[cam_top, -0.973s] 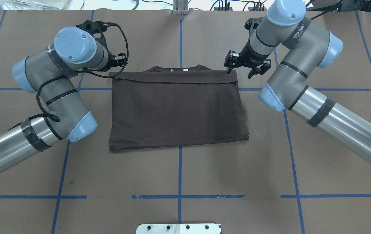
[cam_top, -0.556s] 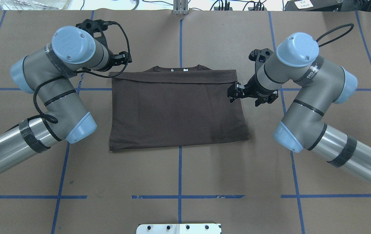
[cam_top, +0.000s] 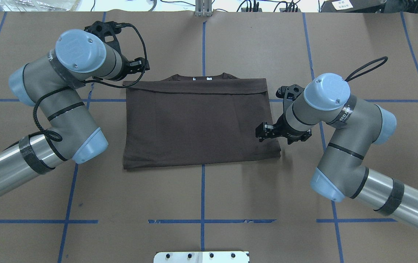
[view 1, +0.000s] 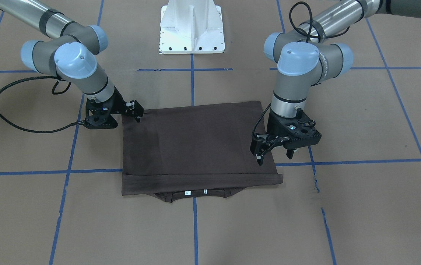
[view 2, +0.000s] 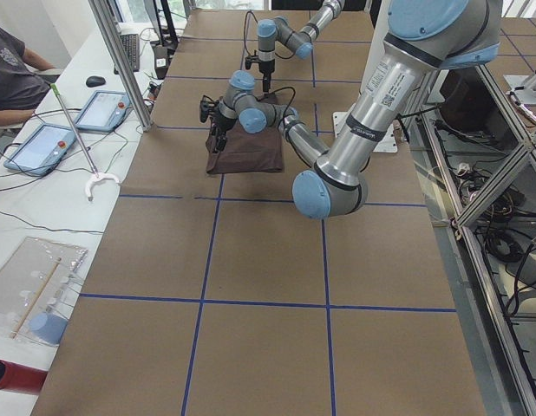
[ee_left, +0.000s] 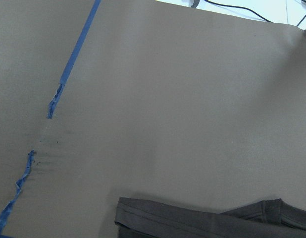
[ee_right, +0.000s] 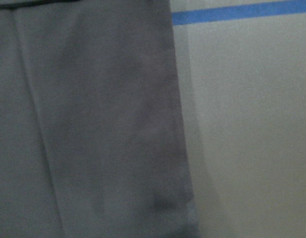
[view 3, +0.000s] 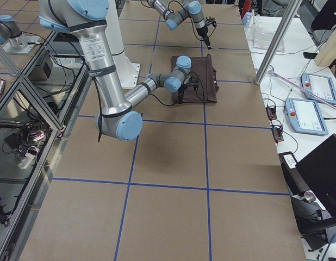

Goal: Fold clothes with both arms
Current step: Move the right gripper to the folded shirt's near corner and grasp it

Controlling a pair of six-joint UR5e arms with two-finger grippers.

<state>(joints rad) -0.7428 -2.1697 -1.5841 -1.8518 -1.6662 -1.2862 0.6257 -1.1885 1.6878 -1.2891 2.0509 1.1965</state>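
Shirt (cam_top: 201, 124) lay flat mid-bench (cam_top: 201, 204), folded to a rectangle, with the collar (cam_top: 201, 76) peeking out at the far edge. Left tool (view 1: 274, 154) was spread and empty, by the far left corner. Right tool (cam_top: 276, 137) was also spread and empty, at the right edge towards the near corner. The fabric looked thin, light and floppy, with no stiffness. I judged the stacked layers would slide apart under a shallow pinch. I'd grab at corners or edges, deep enough to catch every layer, with both sides moving together and kept low.
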